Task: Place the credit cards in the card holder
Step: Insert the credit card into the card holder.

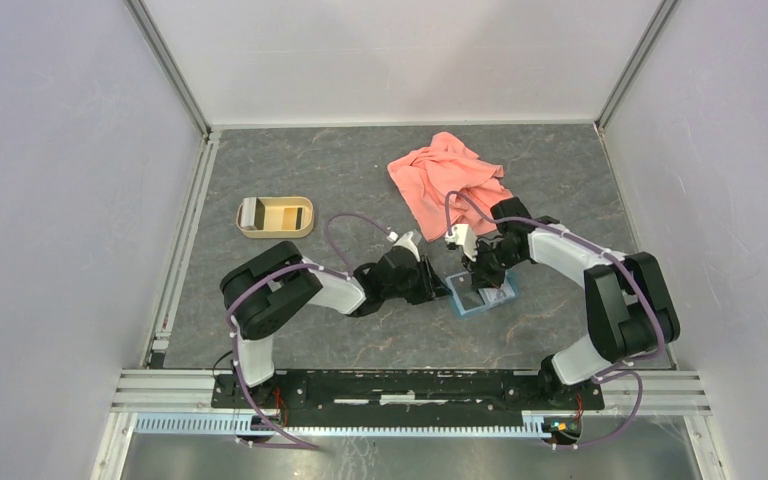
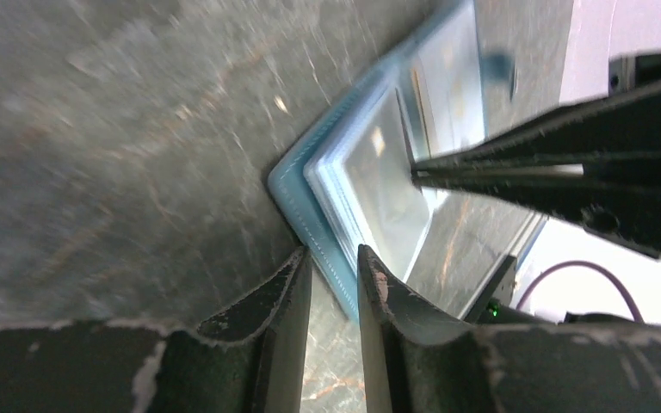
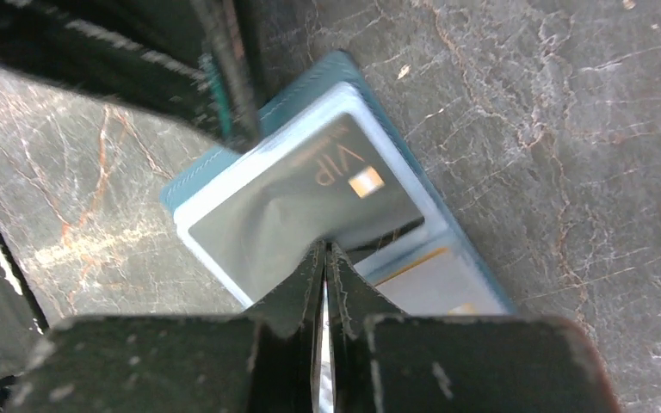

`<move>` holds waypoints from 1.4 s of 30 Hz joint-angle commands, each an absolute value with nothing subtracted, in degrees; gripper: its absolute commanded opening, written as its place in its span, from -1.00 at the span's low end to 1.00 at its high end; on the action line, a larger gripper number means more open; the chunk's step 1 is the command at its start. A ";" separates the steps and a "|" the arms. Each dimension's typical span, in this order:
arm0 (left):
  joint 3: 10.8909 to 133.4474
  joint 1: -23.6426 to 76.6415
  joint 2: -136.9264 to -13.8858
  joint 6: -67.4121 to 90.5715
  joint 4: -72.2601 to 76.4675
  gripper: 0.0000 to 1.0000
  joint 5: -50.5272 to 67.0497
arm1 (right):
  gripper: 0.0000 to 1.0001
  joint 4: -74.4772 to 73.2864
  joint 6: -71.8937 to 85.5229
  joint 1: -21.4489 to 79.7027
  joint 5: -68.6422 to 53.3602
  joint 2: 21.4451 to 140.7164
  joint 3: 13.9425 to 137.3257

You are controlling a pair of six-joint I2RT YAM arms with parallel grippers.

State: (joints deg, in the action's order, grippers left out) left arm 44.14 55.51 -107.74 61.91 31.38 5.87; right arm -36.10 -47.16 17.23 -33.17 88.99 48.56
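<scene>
Seen from above, the open card holder (image 1: 480, 298) lies flat on the grey desk (image 1: 340, 170). The left tool (image 1: 438, 282) is at the holder's left edge and the right tool (image 1: 480, 272) is over its far half. A pink cloth (image 1: 445, 180) lies beyond the holder and a tan tray (image 1: 275, 217) sits well off to its left. In the left wrist view, that tool's jaws stand narrowly apart with the holder's blue edge running into the gap, but not pinched there. From the right wrist, the right tool's jaws are pressed together, tips against the holder's clear pocket; whether anything thin sits between them cannot be told. A credit card (image 3: 310, 202) marked VIP lies inside that pocket.
</scene>
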 commanded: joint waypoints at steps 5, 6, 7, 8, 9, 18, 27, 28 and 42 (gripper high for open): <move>44.22 49.16 -106.33 51.97 26.89 -0.30 2.89 | -0.56 -30.27 -40.87 12.72 -39.67 78.74 46.46; 44.17 48.49 -105.74 50.51 26.96 -0.30 3.67 | -0.54 -30.36 -40.94 11.71 -41.34 78.43 46.29; 44.14 47.83 -105.01 49.14 26.94 -0.30 4.07 | -0.53 -30.47 -41.04 11.01 -42.44 78.23 46.15; 44.06 47.34 -103.90 47.55 26.79 -0.29 4.16 | -0.52 -30.49 -41.07 10.42 -43.23 78.14 45.98; 43.99 47.07 -102.59 45.73 26.54 -0.29 4.22 | -0.51 -30.58 -41.13 10.30 -43.55 78.18 45.88; 43.64 48.68 -86.13 30.29 18.72 -0.25 -3.19 | -0.49 -31.64 -45.10 10.45 -37.76 79.26 45.70; 31.18 49.08 -73.93 33.07 31.55 0.97 -10.74 | -0.52 -36.29 -46.29 10.39 -36.70 86.22 47.99; 30.03 48.22 -74.68 34.61 33.12 0.99 -9.45 | -0.53 -36.21 -45.84 10.42 -36.45 86.58 47.99; 30.81 48.71 -91.20 52.94 46.15 0.50 13.63 | -0.60 -37.61 -44.38 10.43 -37.13 92.81 48.86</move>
